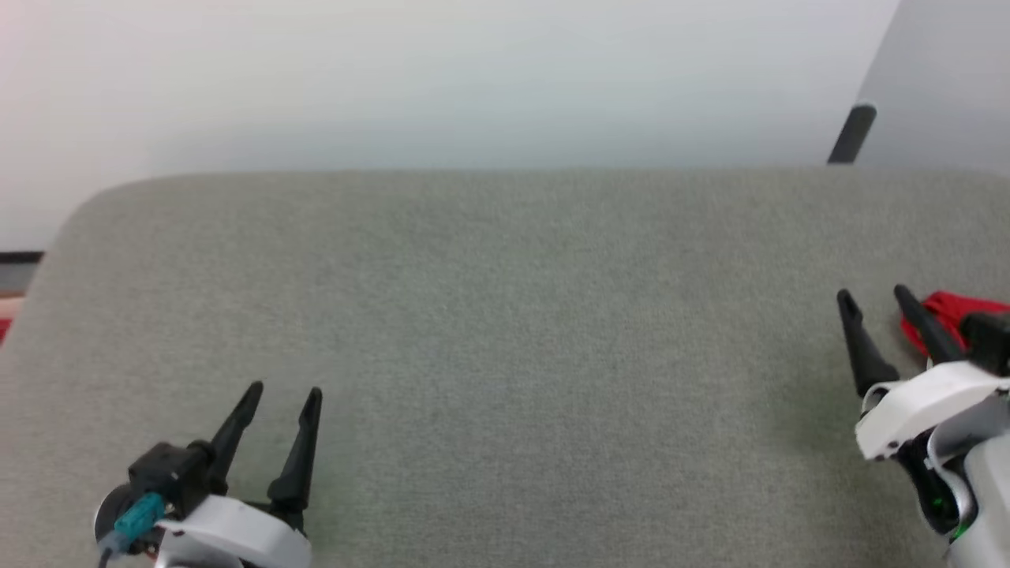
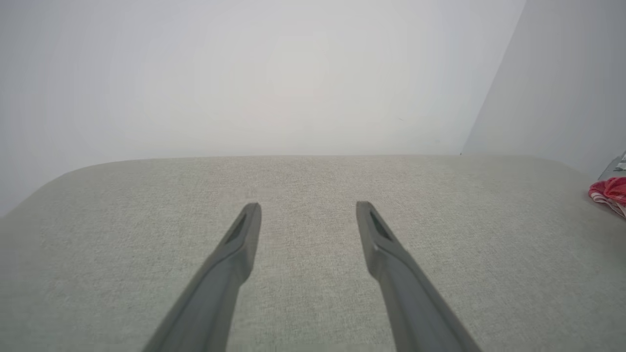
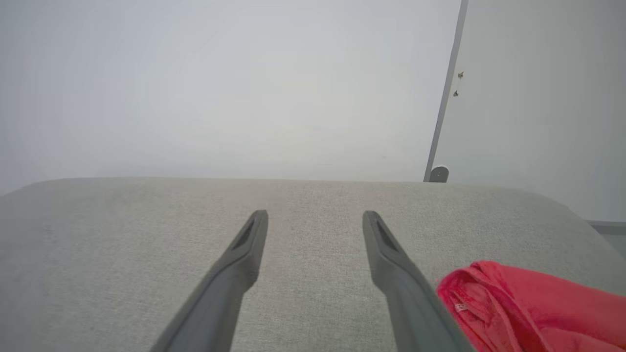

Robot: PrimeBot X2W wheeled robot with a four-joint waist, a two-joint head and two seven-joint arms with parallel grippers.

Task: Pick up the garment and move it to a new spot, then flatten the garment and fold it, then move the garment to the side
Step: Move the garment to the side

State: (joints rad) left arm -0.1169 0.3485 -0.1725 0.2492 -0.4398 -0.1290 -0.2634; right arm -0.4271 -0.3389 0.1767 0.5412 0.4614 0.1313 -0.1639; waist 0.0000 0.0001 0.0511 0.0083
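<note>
1. Head view: I see the left claw spread wide over the counter's near left corner. The right claw, also spread, hangs over its right side, and the garment lies bunched at the counter's right edge.
2. Left wrist view: the left claw stands spread above the counter. The garment is a small red-and-white heap at its far right edge.
3. Right wrist view: the right claw is spread over the counter. The garment lies crumpled just beside the right finger; I cannot tell whether they touch.
</note>
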